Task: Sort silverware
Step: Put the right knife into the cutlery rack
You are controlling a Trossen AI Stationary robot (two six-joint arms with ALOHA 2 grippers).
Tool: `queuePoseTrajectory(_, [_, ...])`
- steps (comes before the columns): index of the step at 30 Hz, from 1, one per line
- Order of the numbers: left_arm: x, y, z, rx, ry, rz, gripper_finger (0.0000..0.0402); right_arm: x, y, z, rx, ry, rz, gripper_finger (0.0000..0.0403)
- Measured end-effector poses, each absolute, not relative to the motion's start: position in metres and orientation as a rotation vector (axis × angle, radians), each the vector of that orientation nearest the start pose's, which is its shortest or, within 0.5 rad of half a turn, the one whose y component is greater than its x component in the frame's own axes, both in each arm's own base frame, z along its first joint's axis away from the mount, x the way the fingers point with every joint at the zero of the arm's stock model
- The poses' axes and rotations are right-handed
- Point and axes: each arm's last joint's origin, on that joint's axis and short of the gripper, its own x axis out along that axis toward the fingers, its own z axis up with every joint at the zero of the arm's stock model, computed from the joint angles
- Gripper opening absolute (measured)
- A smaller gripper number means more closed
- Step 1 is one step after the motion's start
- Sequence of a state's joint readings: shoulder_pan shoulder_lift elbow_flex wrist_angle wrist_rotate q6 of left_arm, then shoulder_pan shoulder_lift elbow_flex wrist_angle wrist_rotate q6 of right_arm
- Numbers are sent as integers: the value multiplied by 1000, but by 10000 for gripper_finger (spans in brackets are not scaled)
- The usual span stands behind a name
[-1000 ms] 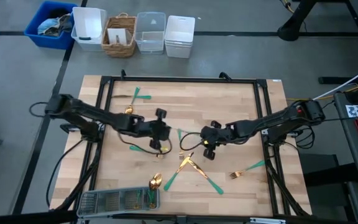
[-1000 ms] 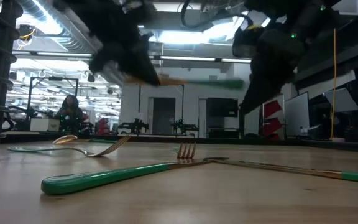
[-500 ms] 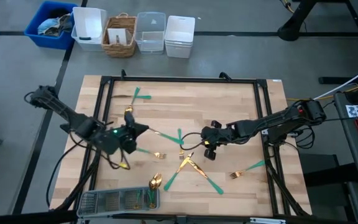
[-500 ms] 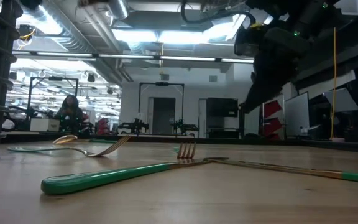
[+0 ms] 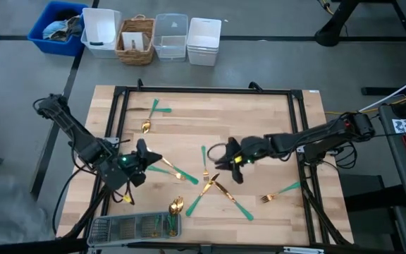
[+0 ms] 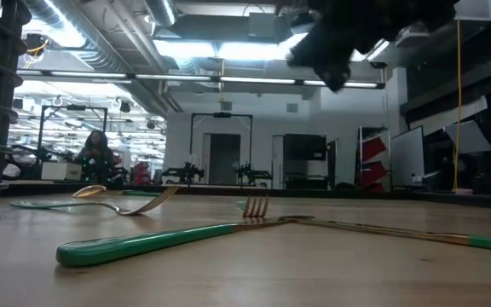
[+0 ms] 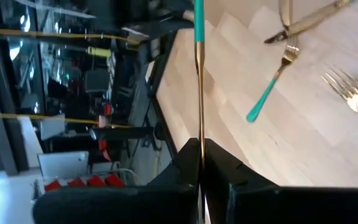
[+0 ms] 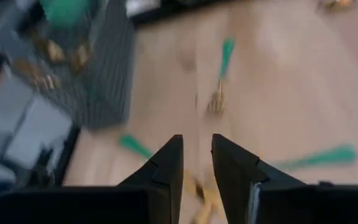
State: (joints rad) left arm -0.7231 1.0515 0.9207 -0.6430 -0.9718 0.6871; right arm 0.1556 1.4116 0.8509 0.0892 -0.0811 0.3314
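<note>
Teal-handled utensil (image 7: 198, 74) clamped between the left gripper's (image 5: 137, 159) fingers (image 7: 185, 163), which are pressed together on its thin gold shank; in the left wrist view the handle runs straight out ahead of them. Which kind of utensil it is cannot be told, since its head is hidden. From above, the left gripper sits over the counter's (image 5: 259, 113) left half, about midway between front and back.

Right gripper (image 5: 232, 161) hangs above the middle of the counter, fingers (image 8: 166, 163) parted with a narrow gap and nothing between them. Just beside it, toward the front, lie crossed gold-headed pieces (image 5: 216, 186) with teal handles splayed outward.

More silverware is scattered about: a fork (image 5: 282, 191) to the front right, a spoon (image 5: 149, 117) at the back left, and a piece (image 5: 177, 207) with its gold head next to the grey mesh tray (image 5: 132, 226) at the front left edge.

Low view: a knife (image 6: 177, 237) lies flat on the wood, its green handle nearest the camera. A person (image 6: 97, 152) is seated far back in the room.

Bins and a basket (image 5: 135, 41) line the floor beyond the counter.
</note>
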Motion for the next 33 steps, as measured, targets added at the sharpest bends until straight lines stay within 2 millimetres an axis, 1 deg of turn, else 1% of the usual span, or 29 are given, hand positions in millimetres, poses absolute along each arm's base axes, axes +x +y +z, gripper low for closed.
queuePoseTrajectory(6, [173,-120,293,1300,625,36,0,303,23,266,339,300,118,88])
queuePoseTrajectory(9, [180,-126,286,1361,648,16,0,306,7,275,414,212,132,88])
queuePoseTrajectory(12, [191,-131,279,1419,653,14,0,306,-8,279,500,190,220,88])
queuePoseTrajectory(15, [206,-136,274,1494,649,19,0,306,-17,278,565,204,275,88])
queuePoseTrajectory(18, [220,-139,270,1570,646,36,0,305,-18,279,572,213,329,88])
queuePoseTrajectory(21, [233,-137,268,1615,648,65,0,305,-16,279,575,232,380,88])
queuePoseTrajectory(27, [258,-128,271,1668,624,147,0,304,-15,274,591,286,396,88])
queuePoseTrajectory(33, [278,-114,273,1709,572,137,0,303,-14,272,602,321,421,88])
